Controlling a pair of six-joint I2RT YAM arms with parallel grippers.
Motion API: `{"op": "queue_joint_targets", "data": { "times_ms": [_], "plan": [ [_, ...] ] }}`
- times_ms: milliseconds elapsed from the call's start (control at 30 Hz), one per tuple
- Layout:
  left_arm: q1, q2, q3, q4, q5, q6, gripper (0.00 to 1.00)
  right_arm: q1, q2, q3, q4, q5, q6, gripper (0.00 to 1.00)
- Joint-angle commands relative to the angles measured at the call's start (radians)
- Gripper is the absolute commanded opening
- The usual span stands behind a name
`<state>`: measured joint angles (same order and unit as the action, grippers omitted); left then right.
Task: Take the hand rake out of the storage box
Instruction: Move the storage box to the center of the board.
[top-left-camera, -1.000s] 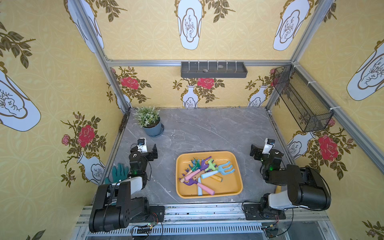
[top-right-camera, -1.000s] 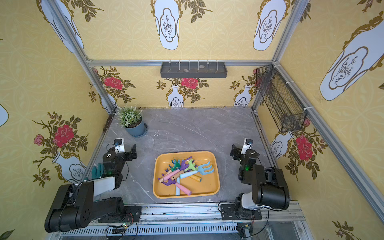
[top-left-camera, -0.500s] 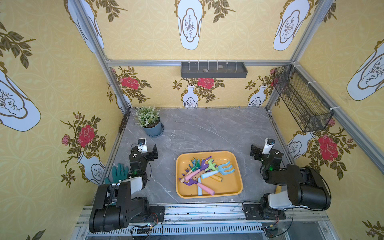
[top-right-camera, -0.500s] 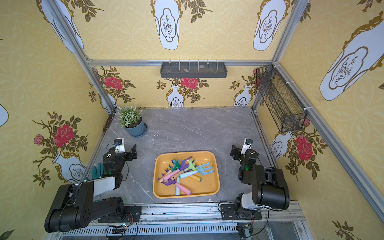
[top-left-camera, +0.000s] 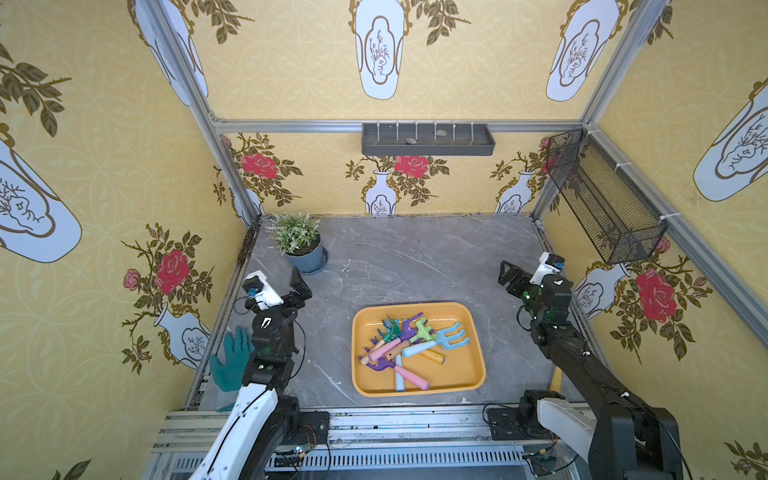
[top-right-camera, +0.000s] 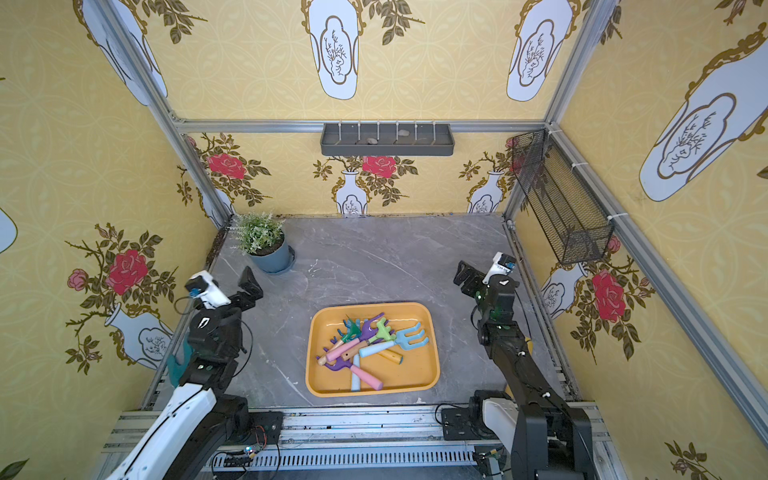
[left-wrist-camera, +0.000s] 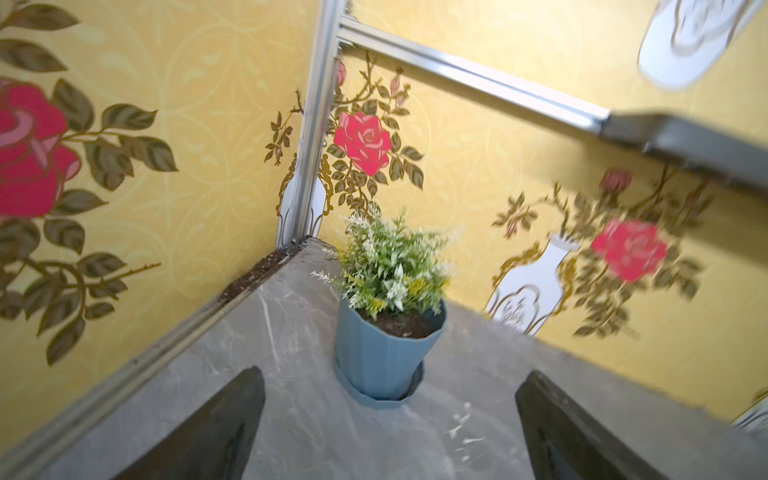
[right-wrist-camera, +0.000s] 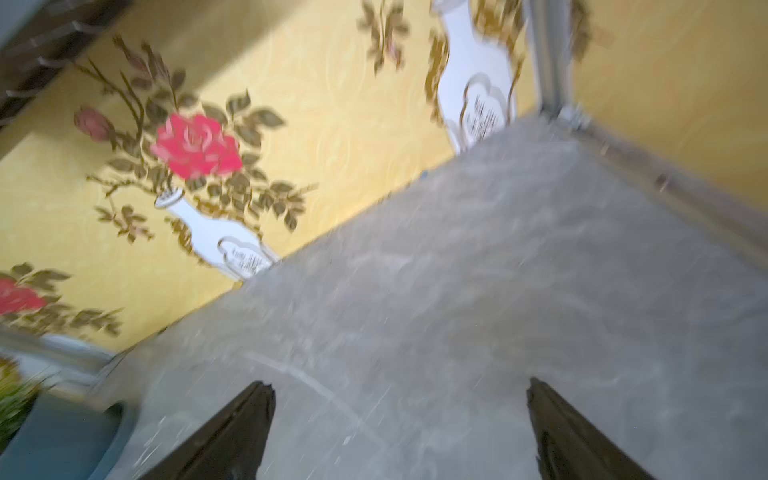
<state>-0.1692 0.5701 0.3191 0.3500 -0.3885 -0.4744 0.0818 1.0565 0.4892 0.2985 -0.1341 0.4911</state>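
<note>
The storage box (top-left-camera: 461, 370) (top-right-camera: 415, 374) is a shallow orange-yellow tray near the front middle of the grey floor. Several hand rakes lie piled in it: a light blue one (top-left-camera: 442, 340) (top-right-camera: 401, 340), a purple one (top-left-camera: 409, 328) and a pink-handled one (top-left-camera: 411, 378). My left gripper (top-left-camera: 300, 286) (top-right-camera: 250, 289) is open to the left of the box, well apart from it, and faces the potted plant. My right gripper (top-left-camera: 509, 277) (top-right-camera: 463, 276) is open to the right of the box. In the wrist views the left gripper (left-wrist-camera: 392, 374) and the right gripper (right-wrist-camera: 399, 382) hold nothing.
A potted plant (top-left-camera: 301, 245) (left-wrist-camera: 388, 324) stands at the back left. A green glove (top-left-camera: 232, 361) lies by the left wall. A dark grey divided tray (top-left-camera: 428, 139) hangs on the back wall. A black wire mesh basket (top-left-camera: 602, 203) hangs on the right wall.
In the last half second both arms have risen a little and moved toward the back. Both wrist views are blurred by motion. The rakes and the box have not moved.
</note>
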Motion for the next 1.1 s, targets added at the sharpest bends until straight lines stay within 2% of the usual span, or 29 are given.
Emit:
{"op": "queue_joint_targets", "data": {
  "times_ms": [0,67,100,167,233,367,433,533,600,700,833,900,967,1000,1067],
  "plan": [
    [0.004,-0.065,-0.004,-0.346,0.197,-0.252,1.00,0.197,0.055,0.093,-0.298,-0.050,0.069,0.97],
    [0.001,-0.050,0.018,-0.400,0.372,-0.234,1.00,0.412,0.068,0.129,-0.429,0.157,0.080,0.97],
    [-0.003,-0.032,0.037,-0.440,0.420,-0.235,1.00,0.498,0.069,0.137,-0.487,0.247,0.105,0.97],
    [-0.046,0.026,0.085,-0.554,0.468,-0.240,1.00,0.605,0.066,0.147,-0.594,0.369,0.162,0.98],
    [-0.133,0.071,0.127,-0.656,0.427,-0.251,1.00,0.675,0.069,0.153,-0.684,0.428,0.213,0.97],
    [-0.411,0.159,0.177,-0.758,0.248,-0.297,1.00,0.795,0.091,0.214,-0.937,0.626,0.384,0.97],
    [-0.504,0.243,0.206,-0.788,0.196,-0.326,1.00,0.830,0.092,0.242,-1.018,0.683,0.429,0.97],
    [-0.557,0.358,0.243,-0.850,0.160,-0.370,0.99,0.832,0.089,0.231,-0.999,0.645,0.411,0.99],
    [-0.559,0.399,0.241,-0.864,0.138,-0.387,0.94,0.830,0.096,0.215,-0.965,0.602,0.391,0.95],
    [-0.559,0.426,0.222,-0.823,0.154,-0.400,0.79,0.820,0.101,0.198,-0.934,0.569,0.374,0.79],
    [-0.559,0.480,0.194,-0.682,0.238,-0.372,0.70,0.767,0.099,0.159,-0.827,0.472,0.296,0.60],
    [-0.559,0.523,0.198,-0.654,0.243,-0.371,0.64,0.721,0.102,0.139,-0.764,0.417,0.262,0.51],
    [-0.557,0.569,0.211,-0.641,0.242,-0.371,0.60,0.707,0.111,0.131,-0.733,0.434,0.259,0.47],
    [-0.553,0.593,0.222,-0.637,0.238,-0.371,0.54,0.700,0.121,0.134,-0.723,0.432,0.253,0.46],
    [-0.540,0.628,0.241,-0.637,0.233,-0.373,0.48,0.678,0.145,0.139,-0.694,0.408,0.237,0.40]
  ]
}}
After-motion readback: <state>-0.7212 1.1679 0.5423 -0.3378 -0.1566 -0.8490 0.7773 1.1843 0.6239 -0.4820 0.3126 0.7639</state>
